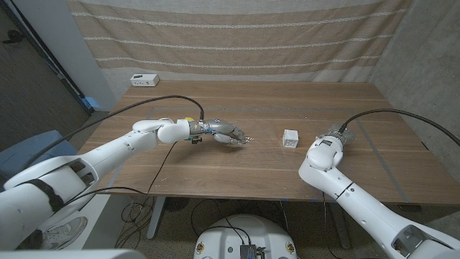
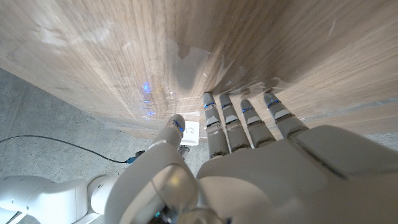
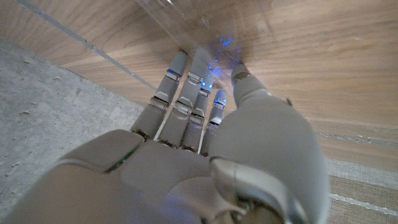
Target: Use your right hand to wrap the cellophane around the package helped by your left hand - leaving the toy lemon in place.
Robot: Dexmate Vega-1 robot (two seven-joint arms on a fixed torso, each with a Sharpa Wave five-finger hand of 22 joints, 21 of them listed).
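Observation:
A small white package [image 1: 290,138] stands on the wooden table [image 1: 237,101] between my two hands; it also shows past my left thumb [image 2: 191,132]. The clear cellophane shows as a glossy, crinkled sheen on the wood [image 2: 186,59] and as a see-through sheet just beyond my right fingertips [image 3: 199,18]. My left hand [image 1: 226,134] reaches in from the package's left with its fingers straight and apart [image 2: 249,124], holding nothing. My right hand [image 1: 333,137] is to the package's right, its fingers stretched toward the sheet [image 3: 186,93]. I cannot tell whether they touch it.
A white box [image 1: 144,80] sits at the table's far left corner. Black cables [image 1: 165,101] run along both arms over the table. A striped curtain [image 1: 237,32] hangs behind the far edge. My right arm shows in the left wrist view [image 2: 50,193].

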